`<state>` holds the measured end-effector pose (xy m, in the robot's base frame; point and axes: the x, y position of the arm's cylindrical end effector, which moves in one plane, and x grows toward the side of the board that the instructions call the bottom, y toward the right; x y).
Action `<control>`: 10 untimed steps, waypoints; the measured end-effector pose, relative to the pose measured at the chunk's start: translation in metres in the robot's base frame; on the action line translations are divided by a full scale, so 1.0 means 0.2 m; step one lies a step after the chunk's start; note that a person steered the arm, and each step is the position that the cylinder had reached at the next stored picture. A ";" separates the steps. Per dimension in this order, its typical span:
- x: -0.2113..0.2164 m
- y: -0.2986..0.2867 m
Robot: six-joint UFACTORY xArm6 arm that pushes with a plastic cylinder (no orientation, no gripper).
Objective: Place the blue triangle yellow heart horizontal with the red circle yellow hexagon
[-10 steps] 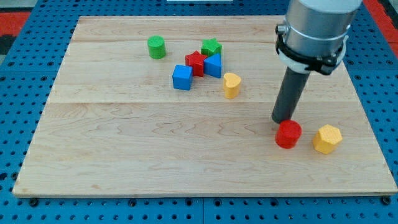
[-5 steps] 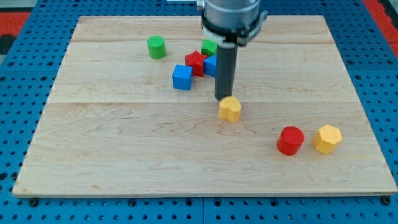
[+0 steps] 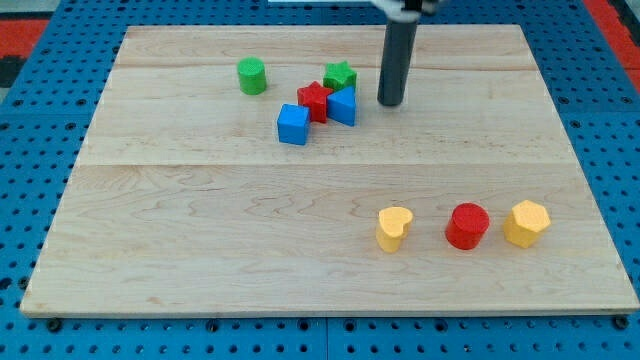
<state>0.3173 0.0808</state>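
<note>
The yellow heart (image 3: pixel 394 227), the red circle (image 3: pixel 467 225) and the yellow hexagon (image 3: pixel 526 223) stand in a row near the view's lower right. The blue triangle (image 3: pixel 343 105) sits in a cluster near the top centre, touching the red star (image 3: pixel 316 101). My tip (image 3: pixel 390 102) is just to the right of the blue triangle, a small gap apart. The rod rises out of the top of the view.
A green star (image 3: pixel 340 75) sits just above the blue triangle. A blue cube (image 3: pixel 293 124) lies at the cluster's lower left. A green cylinder (image 3: pixel 252 76) stands apart at the upper left. The wooden board (image 3: pixel 200 250) rests on a blue pegboard.
The yellow heart has moved from beside the cluster down to the left of the red circle. My tip went from the red circle to the heart, then up beside the blue triangle.
</note>
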 end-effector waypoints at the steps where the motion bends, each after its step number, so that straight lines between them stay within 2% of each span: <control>1: 0.06 -0.31; 2: 0.35 -0.52; 3: 0.62 -0.54; 4: 0.38 -0.55; 5: 0.35 -0.43; 6: 0.54 -0.37; 8: 0.59 -0.20; 10: 0.87 -0.40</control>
<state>0.4913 0.0007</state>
